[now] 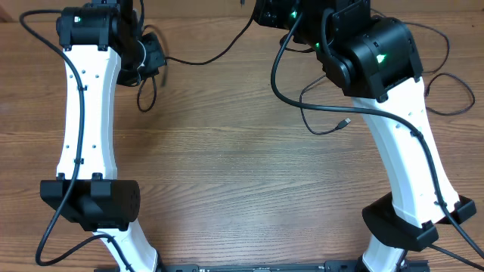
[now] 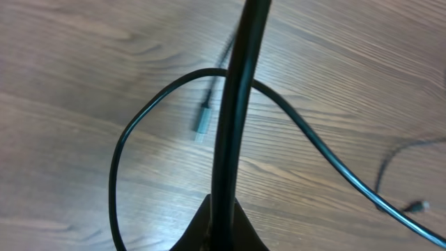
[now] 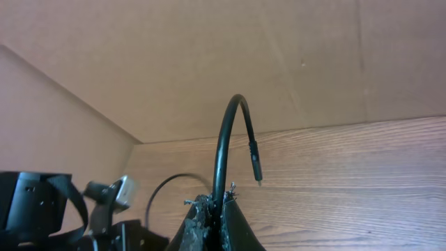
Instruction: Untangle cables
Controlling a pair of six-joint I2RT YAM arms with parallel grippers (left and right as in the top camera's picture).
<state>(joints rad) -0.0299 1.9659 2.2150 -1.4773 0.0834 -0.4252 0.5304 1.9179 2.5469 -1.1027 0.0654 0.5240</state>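
**Cables** [image 1: 204, 54]: thin, black, several strands. They are spread over the far part of the table [image 1: 227, 181], around and between the two grippers, with no tight bundle to be seen.

**Left gripper** [image 2: 221, 213]: the jaws are pressed together on a held cord [image 2: 233, 104], which rises straight past the lens. Behind it a loop [image 2: 139, 125] hangs clear of the table and crosses under the held cord. A silver plug [image 2: 202, 125] dangles in the air just beside that crossing.

**Right gripper** [image 3: 212, 209]: the jaws are clamped on an arched cord [image 3: 226, 125]. It bends up and over, and its free plug [image 3: 256, 166] hangs clear of the table.

**From overhead:** one strand is stretched from the left gripper toward the right arm's wrist. A silver-tipped end [image 1: 345, 121] lies near the right arm [image 1: 401, 143].

**Progress (judged):** partly done.
- Done: the strands are drawn out and one end is freed.
- Left: at least one crossing is to be parted, and each cable is to be laid apart from the others.
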